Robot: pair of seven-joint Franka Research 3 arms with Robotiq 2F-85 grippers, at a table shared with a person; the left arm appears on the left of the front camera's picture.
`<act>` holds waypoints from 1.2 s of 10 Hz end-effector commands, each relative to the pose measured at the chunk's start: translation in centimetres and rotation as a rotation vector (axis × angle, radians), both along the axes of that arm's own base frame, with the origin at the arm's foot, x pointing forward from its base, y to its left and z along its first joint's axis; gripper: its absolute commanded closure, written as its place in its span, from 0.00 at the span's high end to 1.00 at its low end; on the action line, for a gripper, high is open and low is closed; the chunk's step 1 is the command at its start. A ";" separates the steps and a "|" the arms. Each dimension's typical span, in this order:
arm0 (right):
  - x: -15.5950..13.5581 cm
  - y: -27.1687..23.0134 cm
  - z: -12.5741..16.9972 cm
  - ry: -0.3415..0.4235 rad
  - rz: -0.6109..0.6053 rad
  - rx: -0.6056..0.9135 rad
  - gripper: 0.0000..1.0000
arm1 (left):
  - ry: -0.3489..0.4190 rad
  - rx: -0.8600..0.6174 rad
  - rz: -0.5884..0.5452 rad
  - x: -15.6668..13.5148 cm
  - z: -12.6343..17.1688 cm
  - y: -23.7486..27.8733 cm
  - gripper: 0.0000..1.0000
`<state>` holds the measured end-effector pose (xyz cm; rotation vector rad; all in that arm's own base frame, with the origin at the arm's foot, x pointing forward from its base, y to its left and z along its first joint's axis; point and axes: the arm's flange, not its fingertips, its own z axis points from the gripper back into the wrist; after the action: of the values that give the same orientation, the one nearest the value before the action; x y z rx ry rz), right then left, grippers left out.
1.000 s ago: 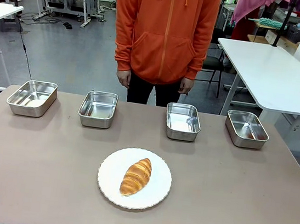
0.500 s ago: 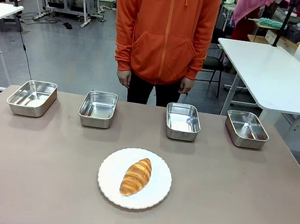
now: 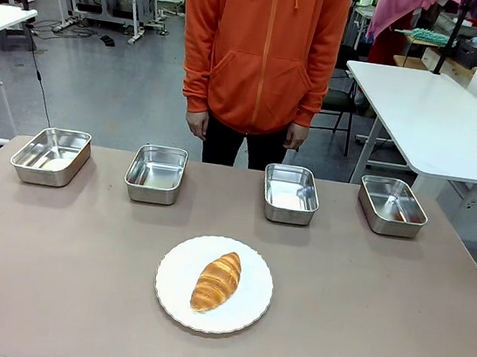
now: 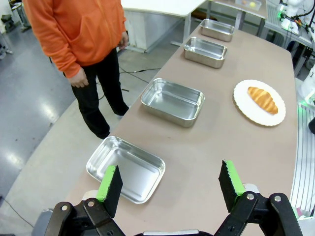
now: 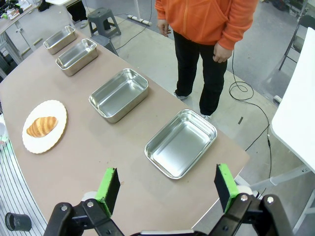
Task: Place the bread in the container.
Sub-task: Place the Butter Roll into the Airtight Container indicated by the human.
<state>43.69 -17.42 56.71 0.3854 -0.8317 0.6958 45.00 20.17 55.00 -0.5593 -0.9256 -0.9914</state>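
No change across the last second in the front view: no start yet on the task. Nearest, left tool spread wide and empty, hovering over the left end of the brown surface; right tool likewise spread and empty, over the right end. Further out, mid-surface, golden-brown ridged croissant-shaped bread lying on a round white scalloped plate, well apart from both tools. Beyond, a row of four shallow rectangular stainless-steel trays, all empty; cannot tell which is meant for the bread. Farthest, person in orange hoodie, hands down.
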 end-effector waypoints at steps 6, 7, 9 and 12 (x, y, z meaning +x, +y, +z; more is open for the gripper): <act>0.2 0.0 0.1 -0.019 0.006 0.019 1.00 | -0.006 0.000 0.000 0.0 0.2 0.0 1.00; 0.2 0.0 0.1 -0.019 0.006 0.019 1.00 | -0.006 0.000 0.000 0.0 0.2 0.0 1.00; 0.2 0.0 0.1 -0.019 0.006 0.019 1.00 | -0.006 0.000 0.000 0.0 0.2 0.0 1.00; 0.2 0.0 0.1 -0.019 0.006 0.019 1.00 | -0.006 0.000 0.000 0.0 0.2 0.0 1.00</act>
<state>43.69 -17.42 56.71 0.3854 -0.8317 0.6958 45.00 20.17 55.00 -0.5593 -0.9256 -0.9914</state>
